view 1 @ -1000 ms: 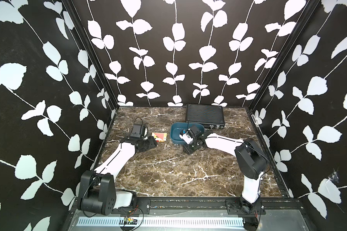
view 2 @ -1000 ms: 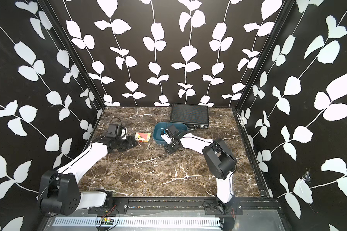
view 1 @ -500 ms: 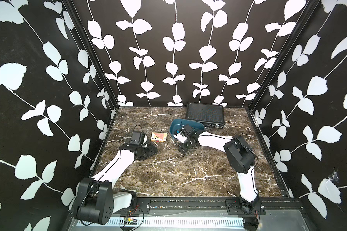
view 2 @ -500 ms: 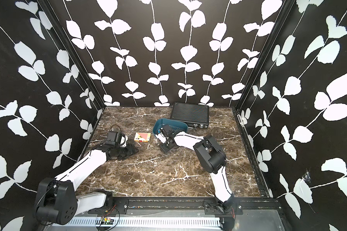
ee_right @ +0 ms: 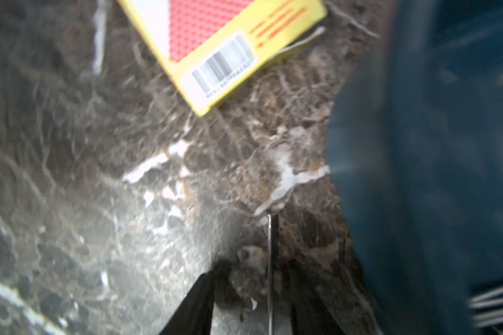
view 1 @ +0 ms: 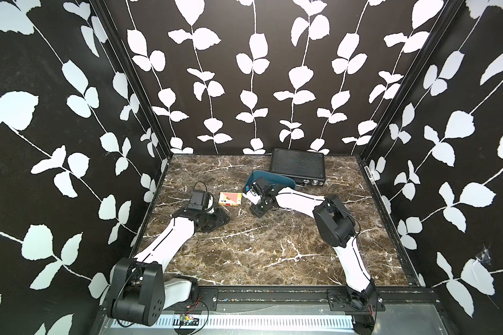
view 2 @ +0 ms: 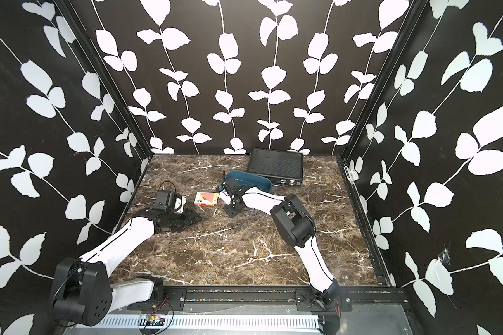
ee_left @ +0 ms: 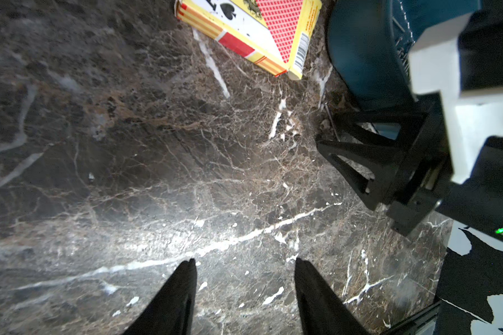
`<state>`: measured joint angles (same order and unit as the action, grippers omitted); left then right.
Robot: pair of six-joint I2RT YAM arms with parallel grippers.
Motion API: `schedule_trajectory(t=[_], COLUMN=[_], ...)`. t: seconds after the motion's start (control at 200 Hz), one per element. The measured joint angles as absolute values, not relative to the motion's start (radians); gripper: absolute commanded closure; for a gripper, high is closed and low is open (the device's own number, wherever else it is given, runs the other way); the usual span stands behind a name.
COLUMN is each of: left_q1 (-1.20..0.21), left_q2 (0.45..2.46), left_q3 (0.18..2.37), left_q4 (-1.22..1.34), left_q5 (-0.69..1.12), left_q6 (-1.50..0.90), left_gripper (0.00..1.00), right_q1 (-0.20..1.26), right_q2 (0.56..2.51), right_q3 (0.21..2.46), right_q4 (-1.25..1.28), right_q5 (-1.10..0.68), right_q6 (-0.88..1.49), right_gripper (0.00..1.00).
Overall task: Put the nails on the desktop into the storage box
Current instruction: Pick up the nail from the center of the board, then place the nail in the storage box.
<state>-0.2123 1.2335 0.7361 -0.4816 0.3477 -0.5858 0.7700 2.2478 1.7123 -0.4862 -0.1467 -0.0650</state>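
You are picking one nail (ee_right: 269,255) with the right gripper (ee_right: 254,278). Its jaws are standing apart, gripping nothing, and the nail is lying between them on the desktop (ee_right: 99,203). Centre it before pinching, low and square. The box (ee_right: 418,174) is sitting just beside the jaws. The left gripper (ee_left: 244,275) is hanging released and empty.

Three walls stand around the table (view 1: 273,255). The back wall (view 1: 244,87) is at 12 o'clock. One side wall (view 1: 55,116) is at 9 o'clock and the other side wall (view 1: 462,130) is at 3 o'clock. All are black with big white leaves on thin white stems. A black post (view 1: 134,84) runs up the corner at 11 o'clock, and a second post (view 1: 401,84) at 1 o'clock. The table is brown stone with white lines, and light shines on it. At 6 o'clock a black rail (view 1: 273,297) and a silver strip (view 1: 273,322) with small slots run along its edge.
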Motion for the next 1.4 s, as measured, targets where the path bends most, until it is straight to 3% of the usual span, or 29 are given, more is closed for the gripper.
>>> schedule_trajectory(t=[0.12, 0.52, 0.78, 1.05, 1.235, 1.4], left_q1=[-0.212, -0.212, -0.212, -0.212, -0.212, -0.212], left_q2=[1.234, 1.245, 1.274, 1.274, 1.261, 1.259], left_q3=[0.736, 0.736, 0.736, 0.736, 0.736, 0.736], left_q4=[-0.482, -0.476, -0.434, -0.418, -0.418, -0.421], left_q5=[0.348, 0.348, 0.353, 0.352, 0.352, 0.352], left_q6=[-0.586, -0.594, -0.613, -0.628, -0.636, -0.637], left_gripper=[0.44, 0.44, 0.44, 0.44, 0.43, 0.43], right_q1=[0.774, 0.799, 0.772, 0.601, 0.457, 0.435], right_q2=[2.26, 2.127, 2.001, 1.945, 1.931, 1.944], right_q3=[1.734, 1.596, 1.71, 1.74, 1.605, 1.571], right_q4=[-0.504, -0.568, -0.607, -0.516, -0.398, -0.35], right_q5=[-0.141, -0.131, -0.245, -0.303, -0.226, -0.168], right_q6=[-0.081, -0.112, -0.024, 0.271, 0.521, 0.633], right_gripper=[1.0, 1.0, 1.0, 1.0, 1.0, 1.0])
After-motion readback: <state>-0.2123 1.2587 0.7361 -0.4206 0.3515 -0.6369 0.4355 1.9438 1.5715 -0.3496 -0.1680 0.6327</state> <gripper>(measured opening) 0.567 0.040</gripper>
